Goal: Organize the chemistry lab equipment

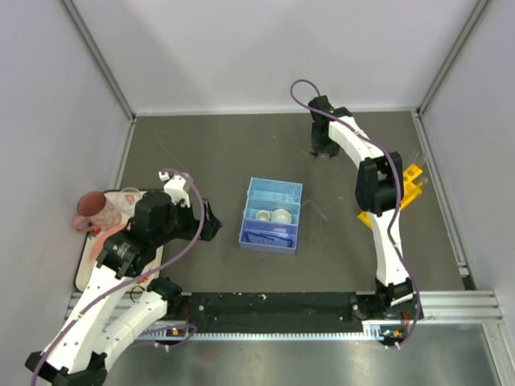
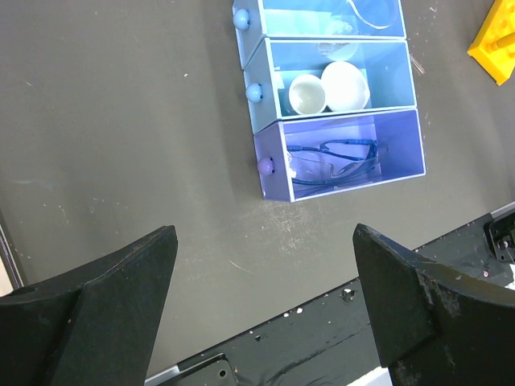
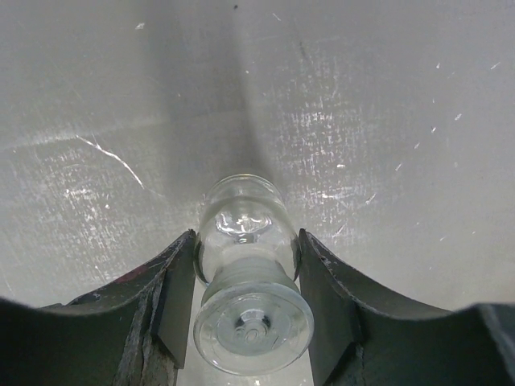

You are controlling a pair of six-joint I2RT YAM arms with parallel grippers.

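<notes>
My right gripper (image 1: 322, 149) is at the far back of the table, shut on a small clear glass beaker (image 3: 243, 215); in the right wrist view both fingers of the gripper (image 3: 247, 251) press its sides. The light-blue three-compartment tray (image 1: 251, 211) sits mid-table. Its near compartment holds blue-framed goggles (image 2: 334, 157), the middle one two white round dishes (image 2: 328, 87), and the far one clear glassware (image 2: 346, 18). My left gripper (image 1: 211, 222) is open and empty left of the tray; its wrist view shows the tray ahead of the gripper (image 2: 263, 235). The yellow tube rack (image 1: 405, 191) stands at the right.
A dark-pink mug (image 1: 90, 209) and a clear cup (image 1: 122, 201) stand at the left on a pale board (image 1: 83, 277). White walls close the back and both sides. A black rail (image 1: 273, 305) runs along the near edge.
</notes>
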